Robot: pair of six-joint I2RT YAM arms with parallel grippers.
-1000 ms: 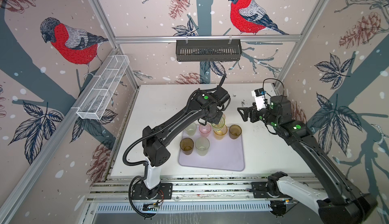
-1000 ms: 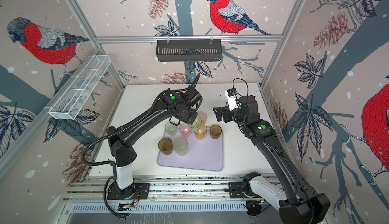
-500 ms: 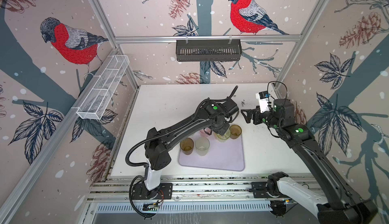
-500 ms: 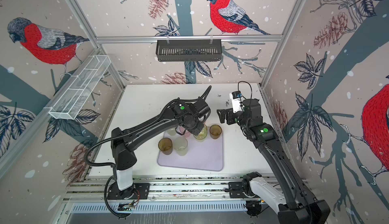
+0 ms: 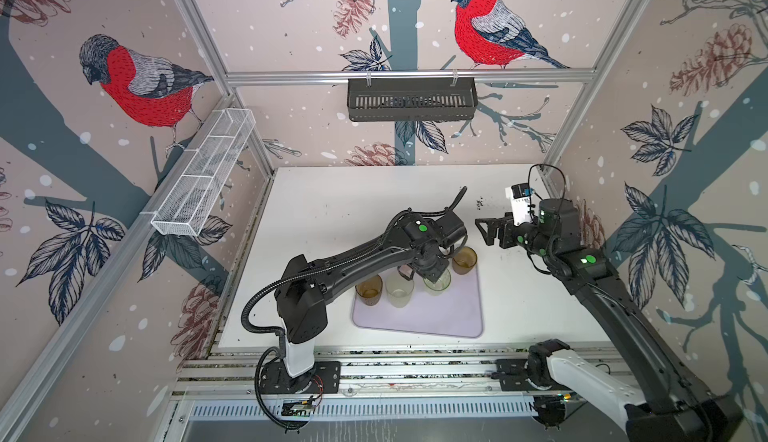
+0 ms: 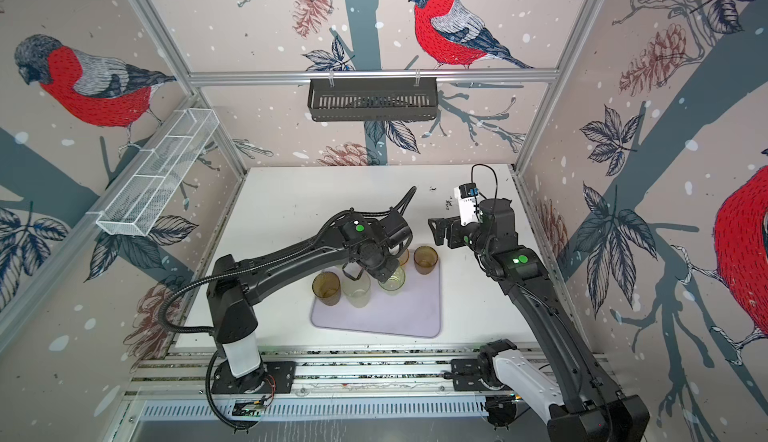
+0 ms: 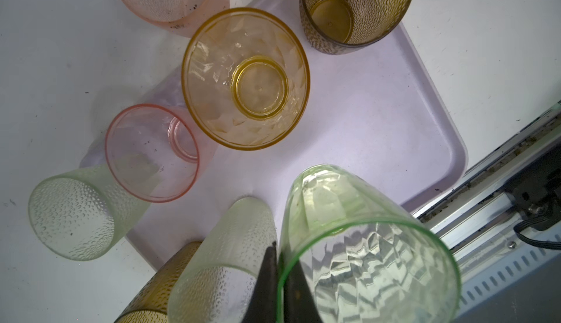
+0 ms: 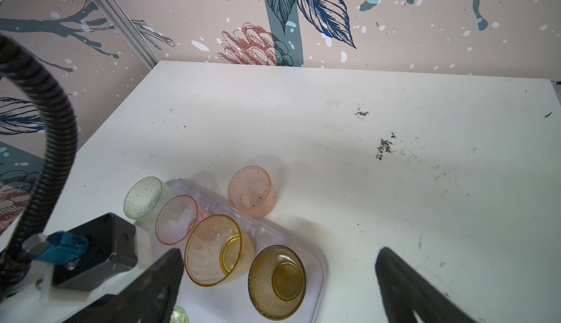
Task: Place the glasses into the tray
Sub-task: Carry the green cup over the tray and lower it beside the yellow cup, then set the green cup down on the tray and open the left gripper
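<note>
1. The left gripper (image 7: 277,273) is clamped on the rim of the bright green glass (image 5: 437,282), one finger inside and one outside. The glass is over the middle of the tray (image 5: 436,315). Whether its base touches the tray cannot be told.
2. The tall frosted glass (image 7: 224,260) stands just beside the outer finger. The near brown glass (image 5: 369,290) is next to it at the tray's left edge.
3. Toward the tray's far edge the amber glass (image 7: 246,78) and the pink glass (image 7: 151,153) stand close together. The far brown glass (image 5: 464,260) is in the far right corner.
4. The pale green glass (image 7: 73,215) is at the tray's far left corner. Whether it stands on the tray or beside it cannot be told.
5. The peach glass (image 8: 252,191) stands on the tabletop (image 5: 332,211), just beyond the tray's far edge.
6. In both top views the left arm (image 5: 353,259) reaches over the tray's far left part and covers the amber and pink glasses.
7. The right gripper (image 5: 484,231) is spread wide and empty, above the tabletop just beyond the tray's far right corner.
8. Dark specks (image 8: 384,148) dot the tabletop toward its far right corner.
9. The black slotted basket (image 5: 411,99) hangs on the back wall and the white wire basket (image 5: 203,174) on the left wall, both well apart from the tray.
</note>
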